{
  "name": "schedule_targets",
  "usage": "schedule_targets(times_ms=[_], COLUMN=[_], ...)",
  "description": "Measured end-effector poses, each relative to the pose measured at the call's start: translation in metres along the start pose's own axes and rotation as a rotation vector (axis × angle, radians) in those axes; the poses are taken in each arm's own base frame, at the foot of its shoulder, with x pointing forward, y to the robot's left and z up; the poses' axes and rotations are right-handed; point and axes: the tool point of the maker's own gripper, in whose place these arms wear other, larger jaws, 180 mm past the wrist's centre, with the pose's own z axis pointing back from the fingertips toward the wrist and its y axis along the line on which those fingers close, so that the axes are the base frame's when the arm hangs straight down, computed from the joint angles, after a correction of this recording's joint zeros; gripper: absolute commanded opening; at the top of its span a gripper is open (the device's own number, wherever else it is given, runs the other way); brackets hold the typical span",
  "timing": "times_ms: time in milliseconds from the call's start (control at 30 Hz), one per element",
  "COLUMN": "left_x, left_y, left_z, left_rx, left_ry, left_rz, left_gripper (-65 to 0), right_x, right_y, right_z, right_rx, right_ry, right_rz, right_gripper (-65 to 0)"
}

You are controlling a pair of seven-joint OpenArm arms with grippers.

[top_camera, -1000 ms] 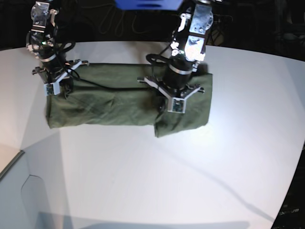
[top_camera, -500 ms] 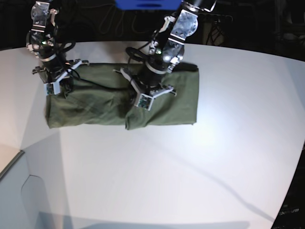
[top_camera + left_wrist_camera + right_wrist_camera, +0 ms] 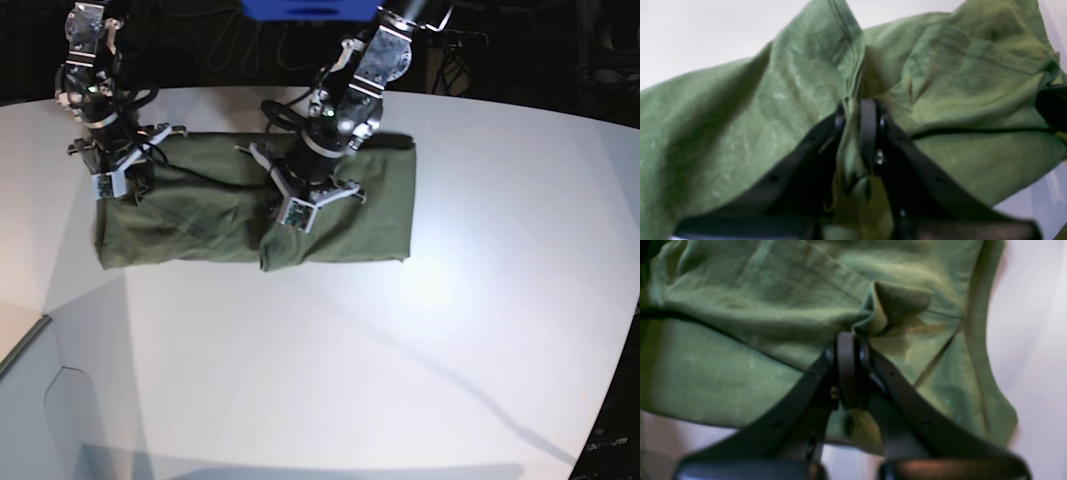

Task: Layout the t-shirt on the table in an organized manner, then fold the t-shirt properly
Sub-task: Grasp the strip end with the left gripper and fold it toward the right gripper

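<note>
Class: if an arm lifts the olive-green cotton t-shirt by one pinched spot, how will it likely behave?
Likely floppy: the olive-green cotton t-shirt bunches into soft folds where the left tool pinches it. Probably light, since so small a pinch raises a fold. Unlikely to slide freely across the smooth white table.

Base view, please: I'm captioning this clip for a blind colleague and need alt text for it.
An olive-green t-shirt lies folded into a long band on a white table, held by two robot arms. The left gripper, shut on a raised fold of cloth, has it drawn over the shirt's middle, while the right gripper pinches the band's other end.
</note>
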Motion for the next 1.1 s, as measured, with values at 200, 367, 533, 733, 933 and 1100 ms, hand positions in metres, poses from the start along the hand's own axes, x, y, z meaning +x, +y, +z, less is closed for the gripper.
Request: schedule_targets(times_ms=[200,367,533,733,933,1100], left_x=[0.004,0.020,0.077,0.060,0.043,0.035], left_y=[-0.035,-0.041,-0.031,0.041,0.085,0.100], left_z=[-0.001,0.003,0.019,0.044,0.058,0.065], left_rx=[-0.089,-0.105,-0.090,0.059,0.117,0.106], left_ry=[-0.006,-0.045,-0.208,-0.179,-0.155,-0.144], left_rz=[-0.044,-0.054,-0.072,-0.089,0.047,0.152], left_gripper=[-35.5,-24.9,-26.1,-26.1,-26.2,-26.2], right_x=[0.000,0.001,0.001,0.013,0.027,0.049], right_y=[0.000,0.000,0.000,-0.001,-0.008,-0.022], right_z=[0.000,0.000,-0.001,-0.005,-0.003,0.006], right_rx=[0.000,0.000,0.000,-0.003,-0.023,-0.072], right_ry=[-0.001,-0.002,-0.001,-0.015,0.015,-0.052], right_rz=[0.000,0.000,0.001,0.003,0.037,0.018], right_gripper=[-65.0,-65.0,-65.0,-62.0,-44.0,-33.6])
